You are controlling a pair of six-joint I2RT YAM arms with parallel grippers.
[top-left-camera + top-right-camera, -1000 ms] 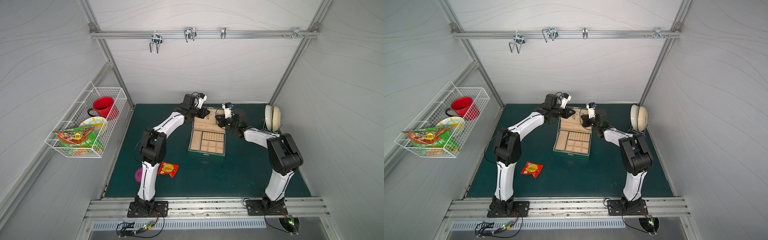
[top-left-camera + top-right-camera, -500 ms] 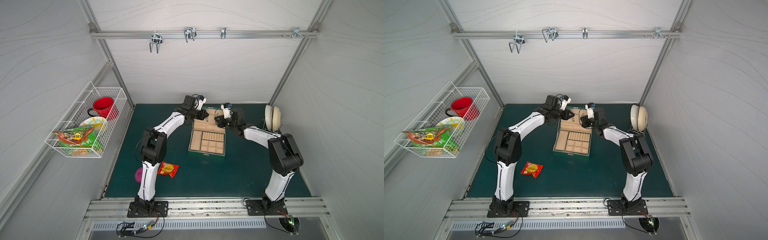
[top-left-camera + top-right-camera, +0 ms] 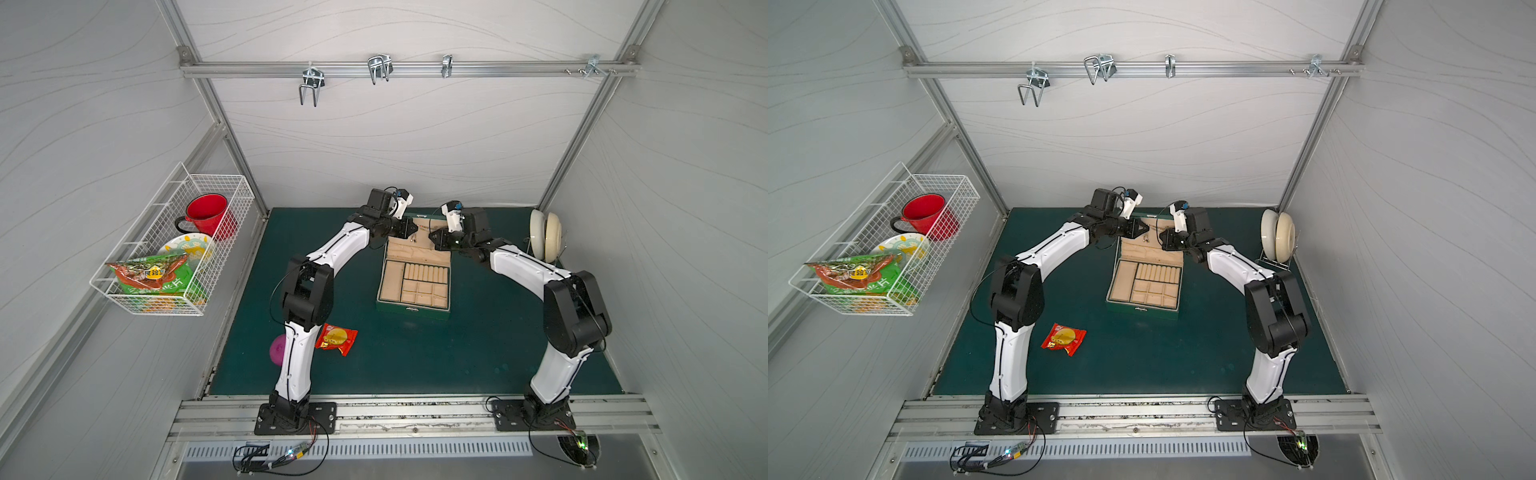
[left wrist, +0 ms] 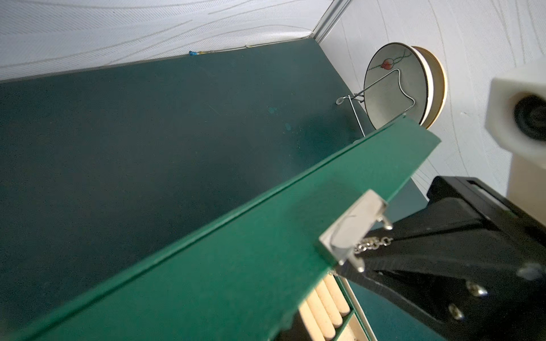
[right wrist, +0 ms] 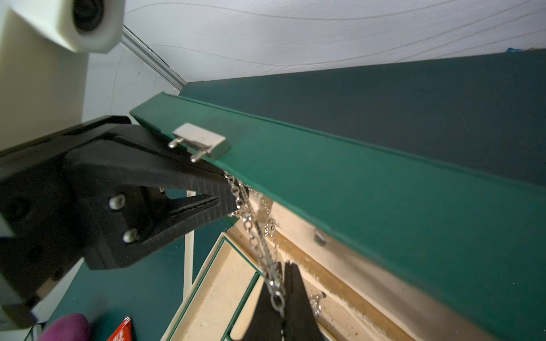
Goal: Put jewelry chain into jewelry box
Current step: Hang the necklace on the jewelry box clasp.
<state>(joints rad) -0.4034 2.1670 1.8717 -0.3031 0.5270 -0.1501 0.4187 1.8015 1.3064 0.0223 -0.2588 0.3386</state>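
In the right wrist view the jewelry chain (image 5: 257, 245) runs just under the raised lid edge of the open jewelry box (image 5: 384, 183), one end pinched in the closed left tool (image 5: 231, 193) and the other in the closed right tool (image 5: 284, 274), above the beige compartments. In the left wrist view a few links of the chain show beside the lid's silver clasp (image 4: 351, 227), at the right tool's tip. In both top views the box stands on the green table (image 3: 478, 353), with both tools meeting at its lid.
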